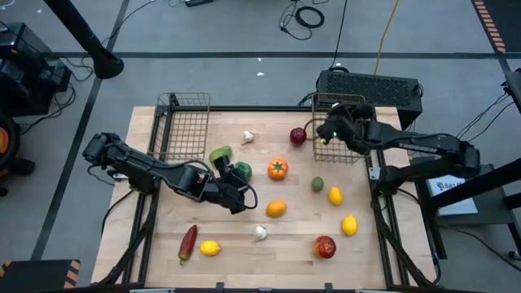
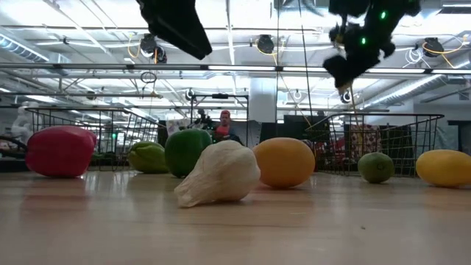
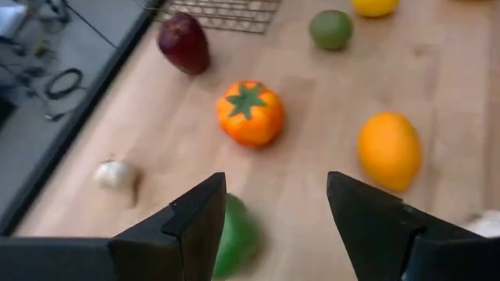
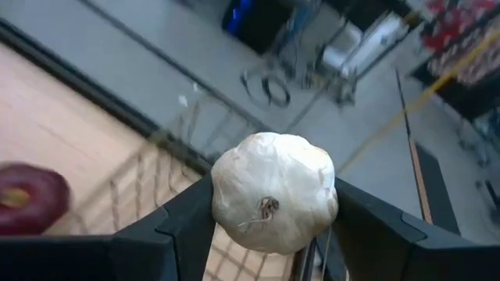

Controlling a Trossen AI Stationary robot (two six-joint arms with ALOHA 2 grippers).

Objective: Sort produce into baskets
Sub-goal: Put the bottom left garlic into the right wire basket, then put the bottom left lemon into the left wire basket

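My right gripper hangs over the near-left part of the right wire basket, shut on a white garlic bulb. My left gripper stands open above the table's middle, clear of the produce, with a green pepper showing below its fingers. The left basket stands at the far left. Loose on the wood lie another garlic, a dark red apple, an orange tomato-like fruit, an orange, a lime, lemons and a chili. My right gripper pinches the garlic bulb between its two fingers, by two opposite sides. The bulb's stalk scar faces the wrist camera. The garlic is lifted clear, above the basket's mesh.
A third garlic, a lemon, a red apple and a lemon lie near the front edge. A light green pepper sits beside the dark one. A black box stands behind the right basket.
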